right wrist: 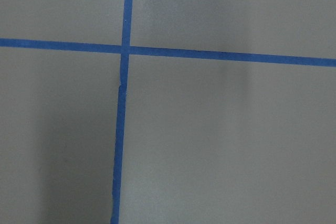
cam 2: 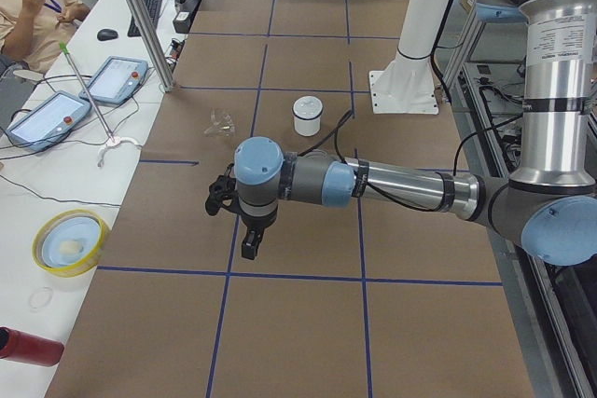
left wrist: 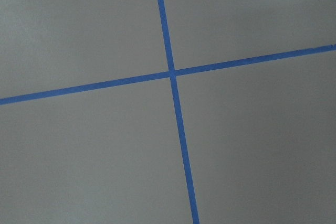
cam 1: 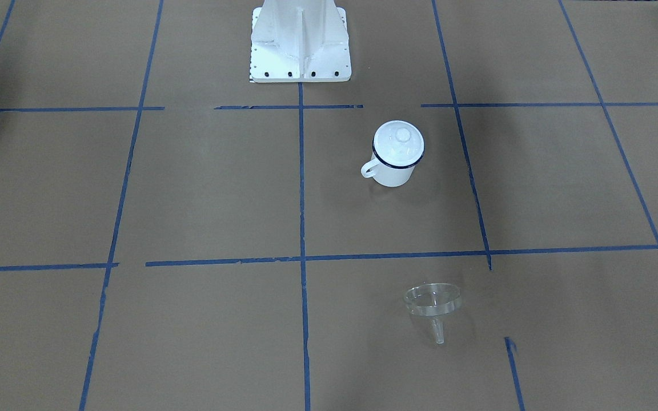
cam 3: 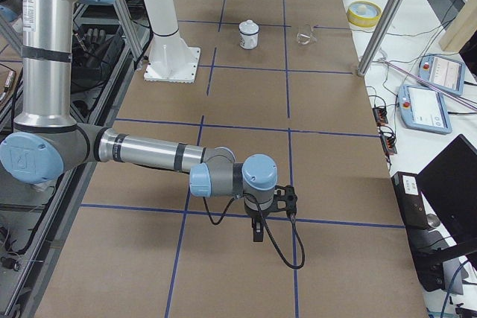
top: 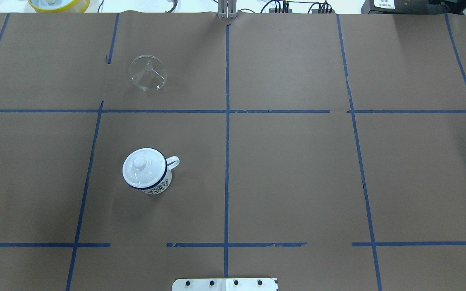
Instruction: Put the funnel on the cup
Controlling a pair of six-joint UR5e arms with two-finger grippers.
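Observation:
The cup (cam 1: 392,174) is a white enamel mug with a dark blue rim and stands upright left of the table's middle line (top: 158,186). A round white knobbed lid (cam 1: 400,137) sits on its mouth (top: 140,163). The clear funnel (cam 1: 433,302) lies on the paper beyond the cup, apart from it (top: 148,72). My left gripper (cam 2: 250,247) shows only in the exterior left view, high over the table and well away from both. My right gripper (cam 3: 258,232) shows clearly only in the exterior right view, far from them. Both grippers are open.
The white robot base (cam 1: 300,45) stands at the near table edge. A yellow bowl (cam 2: 70,241), a red bottle (cam 2: 28,347), control tablets (cam 2: 117,79) and a metal post (cam 2: 140,20) lie along the far side, where a person (cam 2: 28,6) sits. Blue tape lines grid the brown paper.

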